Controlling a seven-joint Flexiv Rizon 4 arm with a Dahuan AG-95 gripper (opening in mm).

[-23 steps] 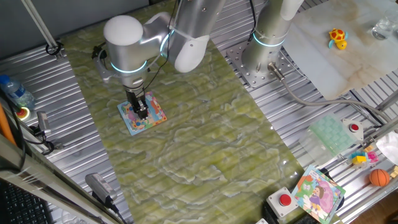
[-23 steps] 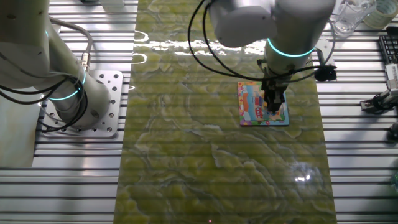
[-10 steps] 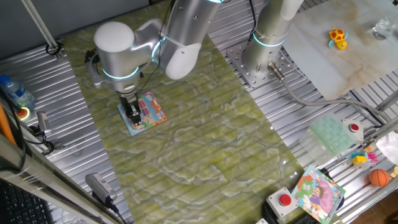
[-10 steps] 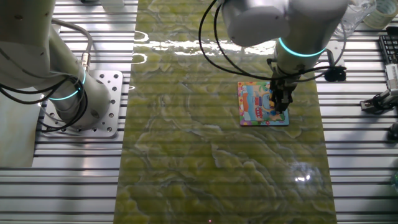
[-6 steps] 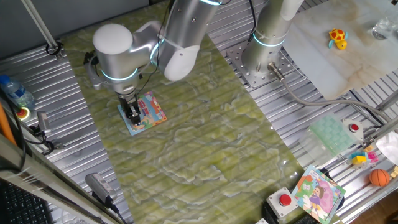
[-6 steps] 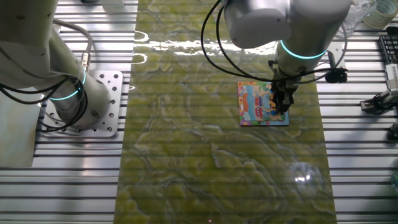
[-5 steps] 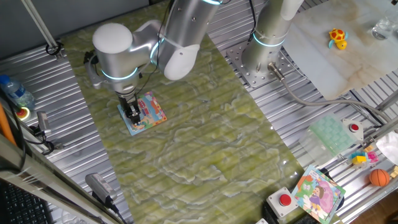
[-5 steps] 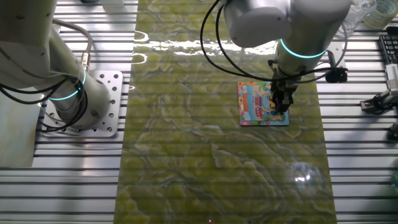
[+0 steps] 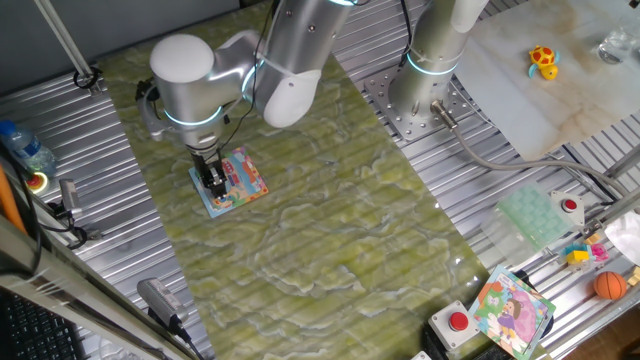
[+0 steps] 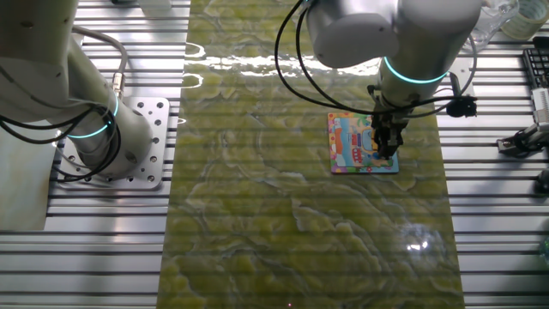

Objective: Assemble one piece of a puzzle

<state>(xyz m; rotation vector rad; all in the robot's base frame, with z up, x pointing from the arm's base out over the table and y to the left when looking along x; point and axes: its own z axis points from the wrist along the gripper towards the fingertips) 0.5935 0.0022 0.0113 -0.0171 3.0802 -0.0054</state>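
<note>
The puzzle [image 9: 231, 182] [image 10: 361, 142] lay flat on the green mat [image 9: 320, 210], toward its corner by the water bottle [image 9: 24, 146]. The gripper [image 9: 213, 186] [image 10: 388, 148] stood over it (finger spacing unreadable; the piece hidden).

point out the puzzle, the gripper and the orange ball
puzzle [image 9: 243, 178], one fixed view, on the bare pink-yellow picture right of the gripper
gripper [image 10: 386, 148], the other fixed view, midway between its fingertips over the board
orange ball [image 9: 609, 286], one fixed view, on its middle
</note>
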